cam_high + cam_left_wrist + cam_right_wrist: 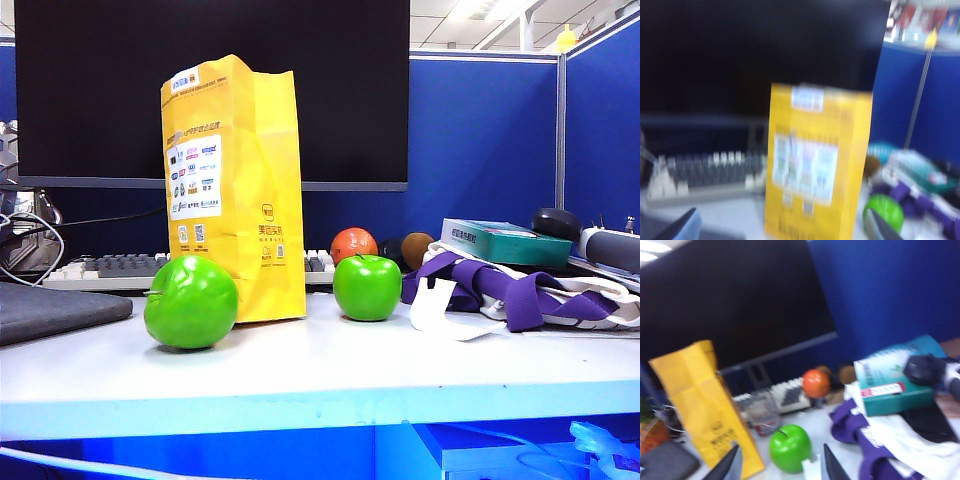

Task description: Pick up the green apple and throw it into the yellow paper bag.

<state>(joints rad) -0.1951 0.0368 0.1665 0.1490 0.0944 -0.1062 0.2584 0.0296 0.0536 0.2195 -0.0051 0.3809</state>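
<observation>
The right gripper (pixel 782 465) is hanging in the air above the white table (pixel 330 370). Its two dark fingers (pixel 730 465) are standing partly apart, with a gap wide enough that the green apple (pixel 790 447) is showing between them. They are holding nothing and touching nothing. The apple is sitting on the table beyond the fingertips, and its little stem is pointing up.

The left gripper (pixel 785 230) is also up in the air and empty. Only its fingertips are peeking in at the edge of the blurry left wrist view, far apart from each other. It is facing the yellow paper bag (pixel 817 165).

In the exterior view, no arm is showing at all. The green apple (pixel 367 287) is resting just beside the yellow paper bag (pixel 235 190), on the bag's right. The bag is standing tall, but its top looks pinched and creased.

What could go wrong? I think the apple is smooth and round, so it may roll or slip away if the fingers are closing off-center. There is also a bigger green ball-like fruit (pixel 190 301) in front of the bag's left side, and the claw could go for that one by mistake. A white paper scrap (pixel 812 465) and a purple-and-white cloth (pixel 510 295) are lying near the apple and could get caught. A hard throw might miss the narrow top or knock the bag over.
</observation>
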